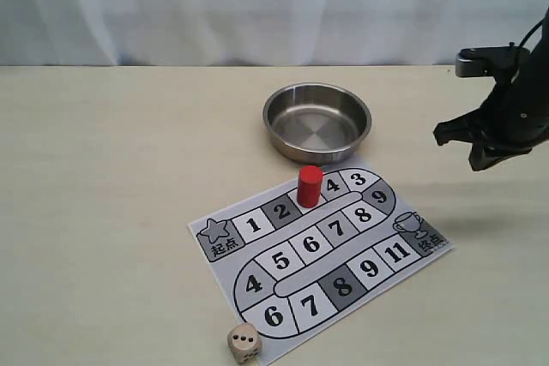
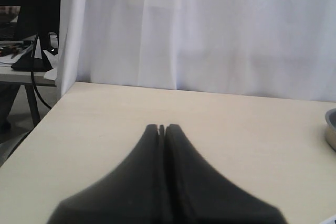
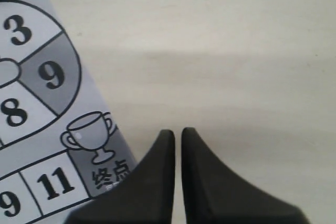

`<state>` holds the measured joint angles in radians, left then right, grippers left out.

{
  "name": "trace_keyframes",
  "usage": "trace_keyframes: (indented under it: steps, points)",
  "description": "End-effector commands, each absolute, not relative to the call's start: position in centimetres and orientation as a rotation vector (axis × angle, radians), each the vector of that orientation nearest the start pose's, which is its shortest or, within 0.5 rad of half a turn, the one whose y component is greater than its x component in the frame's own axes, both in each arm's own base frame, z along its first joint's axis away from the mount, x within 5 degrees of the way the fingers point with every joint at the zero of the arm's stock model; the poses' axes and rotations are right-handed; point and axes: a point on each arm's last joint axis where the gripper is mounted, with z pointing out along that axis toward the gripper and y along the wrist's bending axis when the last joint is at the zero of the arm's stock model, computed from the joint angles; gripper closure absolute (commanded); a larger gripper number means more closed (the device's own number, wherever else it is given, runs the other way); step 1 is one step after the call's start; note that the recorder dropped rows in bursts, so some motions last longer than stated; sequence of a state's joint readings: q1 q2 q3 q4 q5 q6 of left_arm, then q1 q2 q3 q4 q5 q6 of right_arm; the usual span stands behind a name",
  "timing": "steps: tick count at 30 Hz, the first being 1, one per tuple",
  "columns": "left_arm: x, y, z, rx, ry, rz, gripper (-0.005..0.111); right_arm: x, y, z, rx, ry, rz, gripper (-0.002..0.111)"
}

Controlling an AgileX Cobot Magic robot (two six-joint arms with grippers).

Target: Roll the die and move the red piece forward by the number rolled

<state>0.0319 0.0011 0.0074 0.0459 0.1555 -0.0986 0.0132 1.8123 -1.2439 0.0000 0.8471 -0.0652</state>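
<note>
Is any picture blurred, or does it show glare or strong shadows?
Exterior view: sharp; soft highlights inside the bowl, a faint shadow on the table under the right gripper. Left wrist view: left gripper blurred, curtain bright. Right wrist view: fingers soft-edged, board print readable.

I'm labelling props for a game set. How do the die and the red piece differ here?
The pale wooden cube die is a pip-marked cube; the plain red cylinder piece is round and unmarked. The die lies on the table off the numbered paper board; the piece stands on it. Neither claw holds either one.
</note>
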Motion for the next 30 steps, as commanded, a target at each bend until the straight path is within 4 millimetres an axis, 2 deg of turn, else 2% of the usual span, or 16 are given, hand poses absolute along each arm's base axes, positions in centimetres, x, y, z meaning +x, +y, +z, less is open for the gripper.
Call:
trace_keyframes:
  steps: [1,7,9,11,12,13,14,16,18,19,22,23,26,28,30]
  points:
    - [5.6,0.2,20.0,-0.07,1.626,-0.02,0.107,35.8,0.7,20.8,-0.166,2.87,0.051,0.104]
    - [5.6,0.2,20.0,-0.07,1.626,-0.02,0.107,34.5,0.8,24.1,-0.162,2.801,0.054,0.104]
    - [5.6,0.2,20.0,-0.07,1.626,-0.02,0.107,32.0,0.8,26.9,-0.164,2.738,0.052,0.104]
    - [5.6,0.2,20.0,-0.07,1.626,-0.02,0.107,30.0,0.7,28.8,-0.175,2.678,0.044,0.104]
    - [5.6,0.2,20.0,-0.07,1.626,-0.02,0.107,28.7,0.7,30.1,-0.183,2.636,0.038,0.104]
    - [5.6,0.2,20.0,-0.07,1.626,-0.02,0.107,26.5,0.7,32.0,-0.183,2.561,0.031,0.104]
    - [5.6,0.2,20.0,-0.07,1.626,-0.02,0.107,25.6,0.8,32.8,-0.178,2.525,0.035,0.104]
    - [5.6,0.2,20.0,-0.07,1.626,-0.02,0.107,22.0,0.8,35.8,-0.17,2.387,0.033,0.104]
    - [5.6,0.2,20.0,-0.07,1.626,-0.02,0.107,17.1,0.7,39.2,-0.166,2.212,0.019,0.104]
    - [5.6,0.2,20.0,-0.07,1.626,-0.02,0.107,15.6,0.7,40.0,-0.165,2.164,0.016,0.104]
    - [5.6,0.2,20.0,-0.07,1.626,-0.02,0.107,11.1,0.7,42.0,-0.162,2.025,0.008,0.104]
    - [5.6,0.2,20.0,-0.07,1.626,-0.02,0.107,8.2,0.7,42.7,-0.161,1.95,0.009,0.104]
    - [5.6,0.2,20.0,-0.07,1.626,-0.02,0.107,3.9,0.8,43.3,-0.171,1.84,0.011,0.104]
    - [5.6,0.2,20.0,-0.07,1.626,-0.02,0.107,-0.4,0.8,43.3,-0.188,1.729,0.025,0.104]
    - [5.6,0.2,20.0,-0.07,1.626,-0.02,0.107,-2.7,0.7,43.0,-0.198,1.677,0.03,0.104]
